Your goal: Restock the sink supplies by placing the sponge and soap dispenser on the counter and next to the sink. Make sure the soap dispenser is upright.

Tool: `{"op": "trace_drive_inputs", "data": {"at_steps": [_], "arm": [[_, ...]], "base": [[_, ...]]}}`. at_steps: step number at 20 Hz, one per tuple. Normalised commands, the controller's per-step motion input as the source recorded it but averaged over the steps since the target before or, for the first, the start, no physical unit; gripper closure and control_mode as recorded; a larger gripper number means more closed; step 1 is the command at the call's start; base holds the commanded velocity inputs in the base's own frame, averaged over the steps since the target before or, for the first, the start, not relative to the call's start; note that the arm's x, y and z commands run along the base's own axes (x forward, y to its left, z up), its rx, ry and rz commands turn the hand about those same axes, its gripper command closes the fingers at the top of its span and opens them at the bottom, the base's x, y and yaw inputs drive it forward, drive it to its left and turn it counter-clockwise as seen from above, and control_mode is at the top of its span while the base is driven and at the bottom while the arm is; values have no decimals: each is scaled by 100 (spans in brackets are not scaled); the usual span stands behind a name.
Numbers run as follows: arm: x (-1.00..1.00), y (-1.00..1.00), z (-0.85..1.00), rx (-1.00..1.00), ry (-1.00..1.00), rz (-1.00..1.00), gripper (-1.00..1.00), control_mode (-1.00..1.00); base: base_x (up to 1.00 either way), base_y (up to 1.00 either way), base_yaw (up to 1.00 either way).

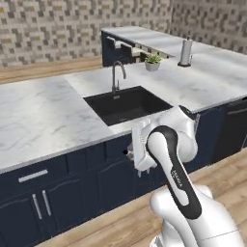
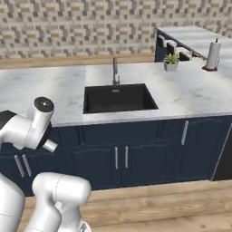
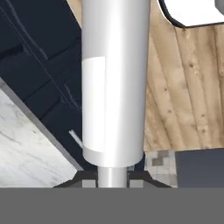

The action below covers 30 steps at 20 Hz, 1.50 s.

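Right now my pincer (image 3: 112,181) is clamped on the soap dispenser (image 3: 113,83). In the hand view its pale grey cylinder runs straight up the middle of the picture, with a lighter label patch on its left side and its narrow neck pinched between my two dark tips at the bottom. Behind the bottle lie the navy cabinet fronts, a wedge of white marble surface at the lower left, and wooden floor planks on the right.

From the left base view, my arm is folded low in front of the cabinets, the hand (image 1: 140,149) held just below the marble edge and directly in front of the sink (image 1: 128,103). The bottle itself is hidden there behind my own wrist, so I cannot tell from the base views whether it is upright.

The sink is a black basin sunk into the surface (image 1: 38,116), with the chrome faucet (image 1: 117,75) standing at its far rim. In the right base view the same basin (image 2: 118,97) sits between two bare stretches of marble (image 2: 45,90). Farther back on the right, a small potted plant (image 2: 171,61) and a paper towel holder (image 2: 212,55) stand near the corner.

I cannot make out the sponge.
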Motion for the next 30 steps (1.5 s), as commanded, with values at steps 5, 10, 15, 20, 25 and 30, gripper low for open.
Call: {"op": "trace_drive_inputs", "data": {"at_steps": [5, 10, 15, 20, 25, 30], "arm": [[0, 0, 0, 0, 0, 0, 100, 100], [0, 0, 0, 0, 0, 0, 100, 100], [0, 0, 0, 0, 0, 0, 100, 100], [0, 0, 0, 0, 0, 0, 100, 100], [19, 13, 11, 3, -1, 2, 100, -100], [80, 51, 21, 2, -1, -2, 100, -100]], "base": [[81, -49, 59], [54, -69, 34], [78, -3, 2], [67, 2, 0], [7, 0, 2], [0, 0, 0]]}}
